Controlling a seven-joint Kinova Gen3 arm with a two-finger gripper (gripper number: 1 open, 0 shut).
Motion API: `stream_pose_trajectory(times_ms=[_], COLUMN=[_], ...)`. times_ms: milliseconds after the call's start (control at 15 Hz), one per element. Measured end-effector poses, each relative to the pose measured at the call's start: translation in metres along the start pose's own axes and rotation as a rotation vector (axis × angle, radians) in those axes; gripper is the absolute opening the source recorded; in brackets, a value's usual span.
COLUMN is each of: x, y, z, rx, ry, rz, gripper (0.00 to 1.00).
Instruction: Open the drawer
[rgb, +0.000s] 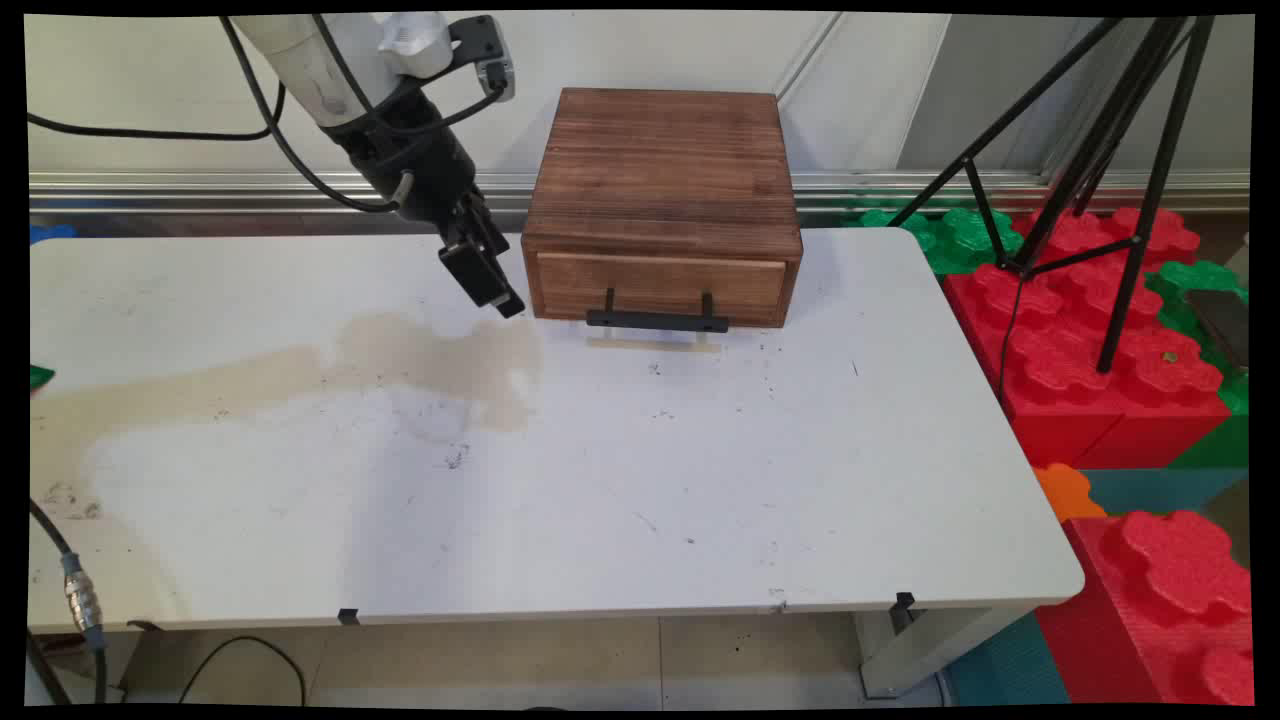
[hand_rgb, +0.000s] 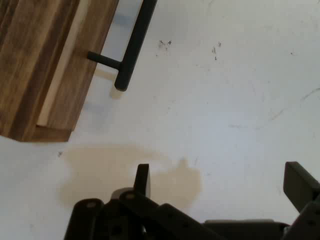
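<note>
white table (rgb: 700, 480), gripper (hand_rgb: 220, 185) spread, empty

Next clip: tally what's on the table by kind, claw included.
Wooden drawer boxes: 1
Black drawer handles: 1
Claws: 1, open, beside the box's left front corner, holding nothing
Total: 3

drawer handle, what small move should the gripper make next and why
Probably a short shift toward the drawer handle: the gripper hangs open and empty just off the wooden drawer box's corner, above the table, and the bar lies off to one side of its fingers.
</note>
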Motion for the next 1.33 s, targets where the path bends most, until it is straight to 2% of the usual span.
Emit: stream_pose_trajectory(times_ms=[733, 1000, 1333], x=[0.033, 0.053, 0.071], y=[-0.005, -0.009, -0.013], z=[0.019, 0.042, 0.074], rx=[0.005, 0.005, 0.000], ry=[0.051, 0.063, 0.051], rz=[0.037, 0.066, 0.108], gripper=[1.00, 1.00, 1.00])
